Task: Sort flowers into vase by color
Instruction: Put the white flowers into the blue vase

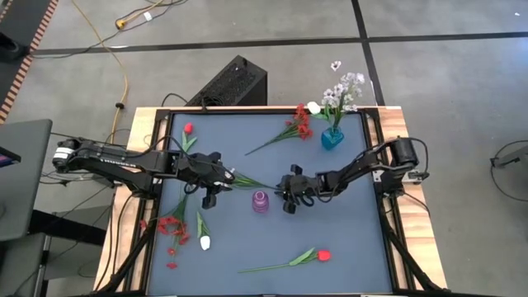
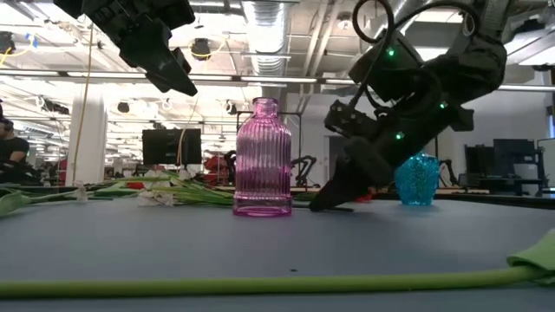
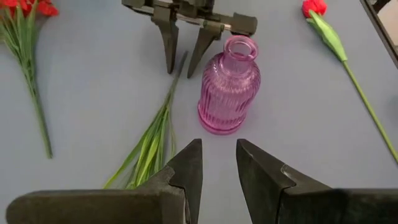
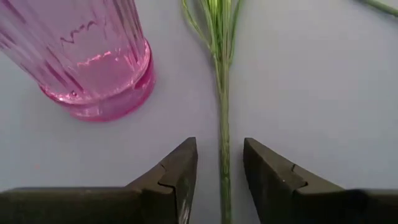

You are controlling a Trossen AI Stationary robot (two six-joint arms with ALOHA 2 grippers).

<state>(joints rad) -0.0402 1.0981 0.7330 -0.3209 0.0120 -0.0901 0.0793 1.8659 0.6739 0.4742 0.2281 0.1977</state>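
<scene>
A leafy green stem (image 1: 252,182) lies flat on the table beside the upright pink ribbed vase (image 1: 261,201). My right gripper (image 4: 221,146) is open and low over the table. Its fingers stand on either side of the stem's bare end (image 4: 224,180) without touching it. My left gripper (image 3: 219,146) is open and raised above the stem's leafy end (image 3: 146,155), facing the pink vase (image 3: 229,87). The stem's blossom end is hidden under my left gripper (image 1: 216,186). A blue vase (image 1: 332,137) at the far right holds pale white sprays.
Loose flowers lie around the table: a red spray (image 1: 294,125) near the blue vase, a red bud (image 1: 188,129) at far left, a red spray (image 1: 170,225) and a white bud (image 1: 205,242) at near left, and a red bud (image 1: 322,256) near the near edge.
</scene>
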